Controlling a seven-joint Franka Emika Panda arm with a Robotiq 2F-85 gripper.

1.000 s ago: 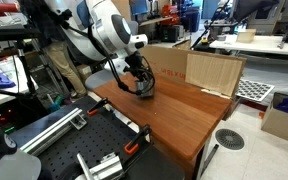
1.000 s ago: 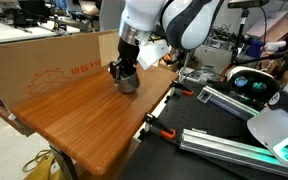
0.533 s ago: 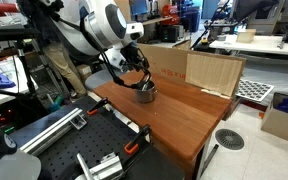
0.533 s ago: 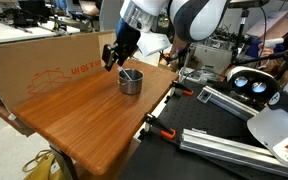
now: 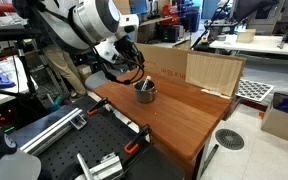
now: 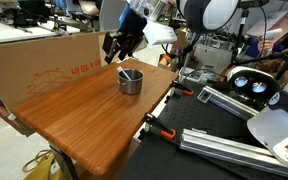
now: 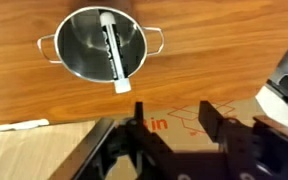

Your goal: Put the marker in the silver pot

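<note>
The silver pot [image 7: 102, 44] stands on the wooden table [image 7: 224, 50], and shows in both exterior views [image 5: 145, 91] [image 6: 131, 81]. A white and black marker [image 7: 111, 52] lies inside the pot, its white end leaning over the rim. My gripper [image 7: 171, 113] is open and empty. It hangs above and behind the pot, near the cardboard wall, clear of the pot in both exterior views [image 5: 127, 62] [image 6: 118, 47].
A cardboard wall [image 6: 44, 62] with red print runs along the table's back edge. A cardboard box [image 5: 209, 70] stands at the table's far end. Silver rails with clamps [image 6: 224, 145] lie beside the table. The table's near half [image 6: 84, 120] is bare wood.
My gripper was down at the pot a second ago. It has let go of the marker, which now lies in the pot, and has risen up and back toward the cardboard wall.
</note>
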